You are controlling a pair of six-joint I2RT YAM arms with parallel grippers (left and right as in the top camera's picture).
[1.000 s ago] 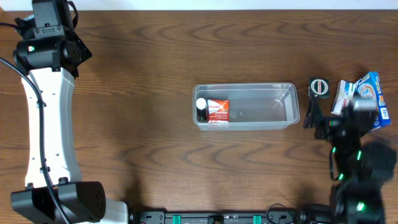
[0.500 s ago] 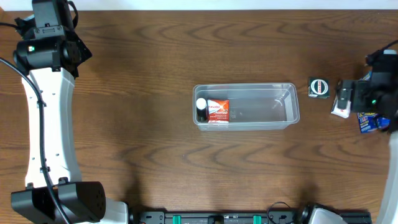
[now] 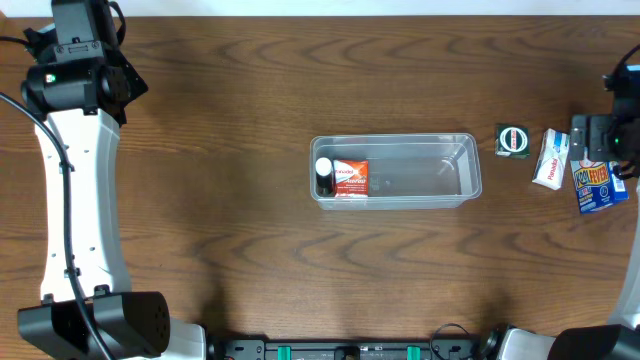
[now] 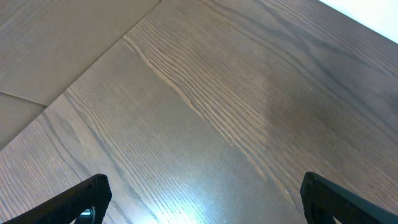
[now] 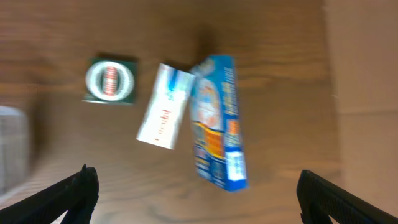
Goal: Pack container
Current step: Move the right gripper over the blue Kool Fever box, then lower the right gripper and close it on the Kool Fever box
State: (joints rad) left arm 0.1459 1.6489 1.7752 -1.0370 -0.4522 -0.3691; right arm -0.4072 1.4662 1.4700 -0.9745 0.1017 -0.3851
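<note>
The container [image 3: 440,160] is a clear shallow bin at the table's middle. In its left end lie a small dark bottle with a white cap [image 3: 323,176] and a red box [image 3: 350,177]. To its right on the table lie a green box [image 3: 513,139], a white box [image 3: 550,159] and a blue box [image 3: 594,188]. My right gripper [image 5: 199,193] hangs open and empty above them, with the blue box [image 5: 217,124], white box [image 5: 163,106] and green box [image 5: 110,81] below it. My left gripper [image 4: 202,199] stands open over bare wood at the far left.
The left arm [image 3: 75,180] runs down the table's left side. The right arm [image 3: 610,140] sits at the right edge, over the top of the blue box. A pale floor strip [image 5: 367,74] shows beyond the table's right edge.
The right arm has swung from the front right up to the far right edge, uncovering the white and blue boxes. The left arm has not moved.
</note>
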